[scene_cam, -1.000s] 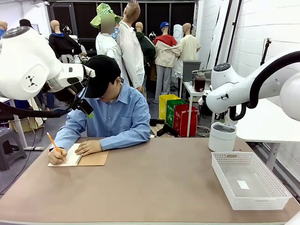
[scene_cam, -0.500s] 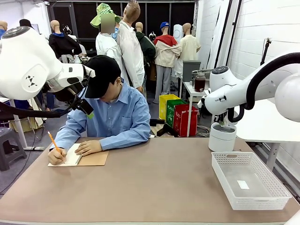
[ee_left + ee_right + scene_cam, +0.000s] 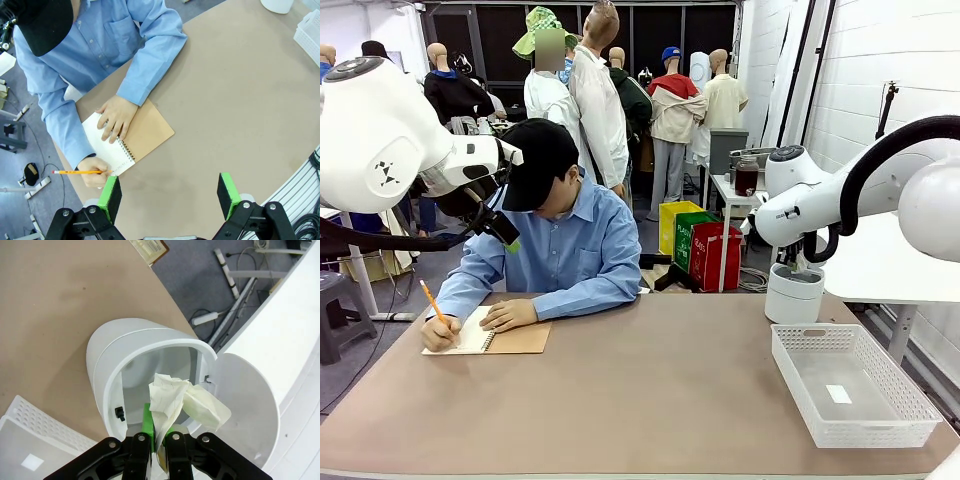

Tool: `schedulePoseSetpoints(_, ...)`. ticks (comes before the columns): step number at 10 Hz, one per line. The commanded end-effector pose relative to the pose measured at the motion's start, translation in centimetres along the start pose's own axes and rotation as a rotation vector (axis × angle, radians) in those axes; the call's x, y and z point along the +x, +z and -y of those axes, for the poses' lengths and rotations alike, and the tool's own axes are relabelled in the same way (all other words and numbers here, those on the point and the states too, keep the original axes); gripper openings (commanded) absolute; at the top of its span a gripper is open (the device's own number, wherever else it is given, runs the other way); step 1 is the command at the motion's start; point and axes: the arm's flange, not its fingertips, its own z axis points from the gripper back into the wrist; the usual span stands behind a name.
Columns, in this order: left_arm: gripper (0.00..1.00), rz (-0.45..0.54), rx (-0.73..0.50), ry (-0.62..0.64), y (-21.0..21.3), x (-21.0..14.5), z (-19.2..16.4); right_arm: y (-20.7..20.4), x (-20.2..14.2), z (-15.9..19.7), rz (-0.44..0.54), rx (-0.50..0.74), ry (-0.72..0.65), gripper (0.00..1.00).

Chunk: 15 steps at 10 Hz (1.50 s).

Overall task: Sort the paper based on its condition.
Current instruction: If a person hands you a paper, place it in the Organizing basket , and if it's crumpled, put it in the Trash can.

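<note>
The right gripper hangs directly above the open mouth of the bin, and its fingers are pinched almost together on a crumpled paper, which bulges out past the fingertips over the bin's hollow inside. The paper is wrinkled and balled, so holding it there looks like the sorting choice: spoiled sheets go into the bin, and letting go would probably drop it straight in. The bin's lid is tipped aside, leaving the way clear. The basket sits just beside the bin, on the robot's side of it, with a tiny white scrap on its floor; it is likely meant for sheets in good shape. Well apart from the bin, at the other end of the table, the person leans over a notebook, one hand flat on the page and the other writing with a pencil. The left gripper hovers above that spot, its fingers spread wide and holding nothing, seemingly waiting for the next sheet.
</note>
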Motion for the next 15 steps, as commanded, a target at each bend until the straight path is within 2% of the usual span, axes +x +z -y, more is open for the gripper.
schedulePoseSetpoints(1,1.0,0.003,-0.004,-0.006,0.1,0.0,-0.1,-0.3,0.5,0.8,-0.028,-0.019,0.026,0.0)
schedulePoseSetpoints(6,1.0,0.003,-0.004,-0.006,0.1,0.0,-0.1,0.1,0.6,0.9,-0.04,-0.034,0.023,0.99)
schedulePoseSetpoints(10,1.0,0.003,-0.004,-0.006,0.1,0.0,-0.1,1.1,0.5,0.8,-0.04,-0.055,0.008,1.0)
schedulePoseSetpoints(13,1.0,0.003,-0.004,-0.006,0.1,0.0,-0.1,2.6,0.8,0.5,-0.026,-0.025,0.023,1.0)
schedulePoseSetpoints(15,1.0,0.003,-0.004,-0.006,0.1,0.0,-0.1,1.6,0.4,0.6,-0.001,-0.021,0.016,1.0)
